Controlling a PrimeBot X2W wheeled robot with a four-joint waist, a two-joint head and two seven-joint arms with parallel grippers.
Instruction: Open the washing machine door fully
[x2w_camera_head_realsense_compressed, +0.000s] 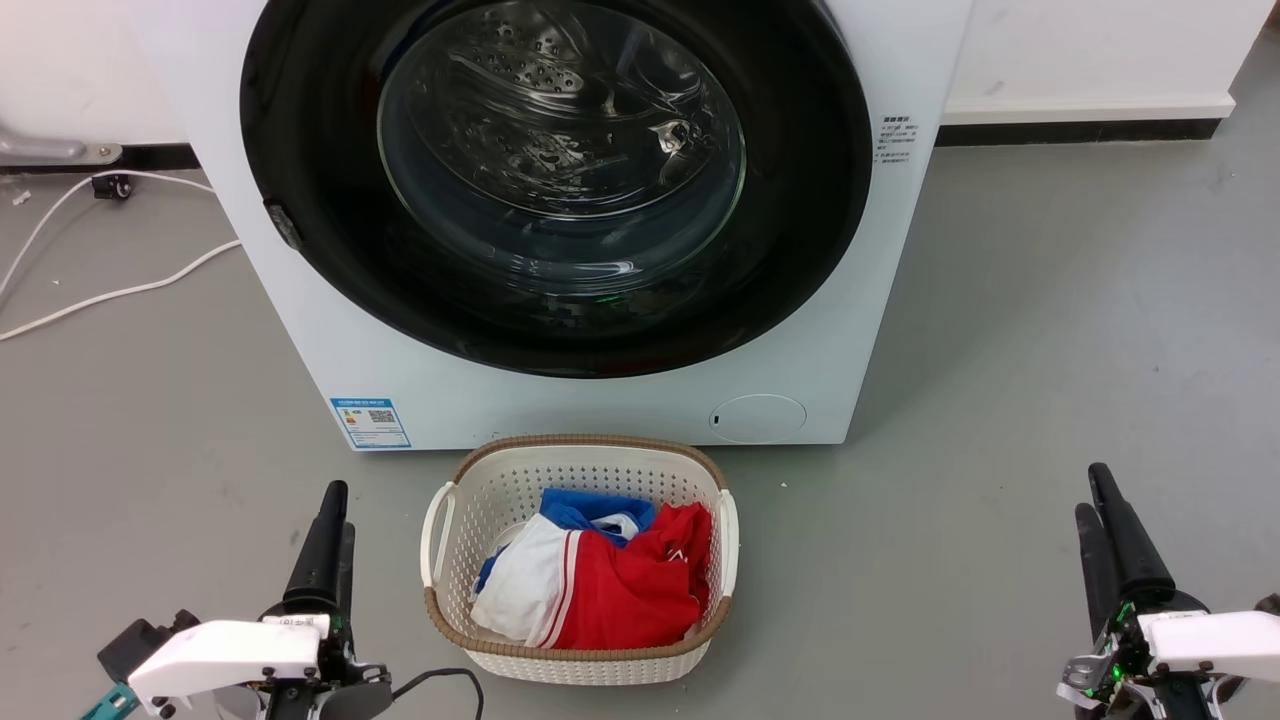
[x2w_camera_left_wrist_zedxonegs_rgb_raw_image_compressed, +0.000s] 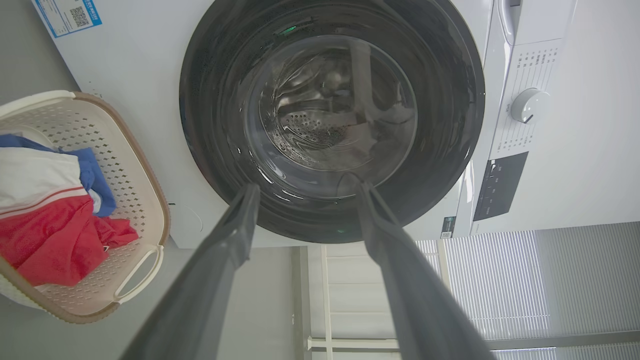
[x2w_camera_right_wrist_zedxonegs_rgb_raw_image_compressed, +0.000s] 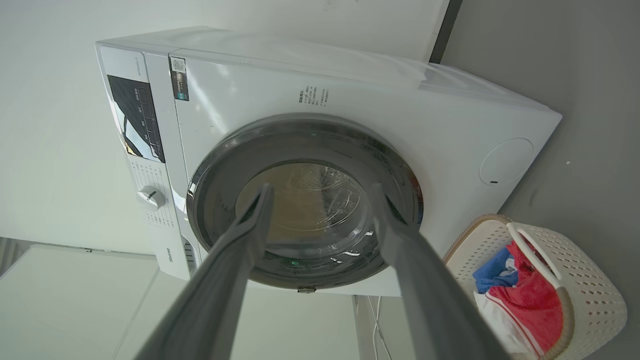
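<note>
Left gripper low, fingers apart, empty; washing machine door shut flush on the washing machine, with a small catch on its left rim; basket just below; right gripper apart, empty. Risk: fingers may slip off the glossy rim; a reaching arm may clip the basket.

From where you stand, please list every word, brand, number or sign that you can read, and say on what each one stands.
"Hisense", as far as I can make it out: washing machine, foot of the control strip.
Blue label sticker: QR code and print, too small to read.
Grey print beside the washing machine door: too small.
Words around the dial: too small.
</note>
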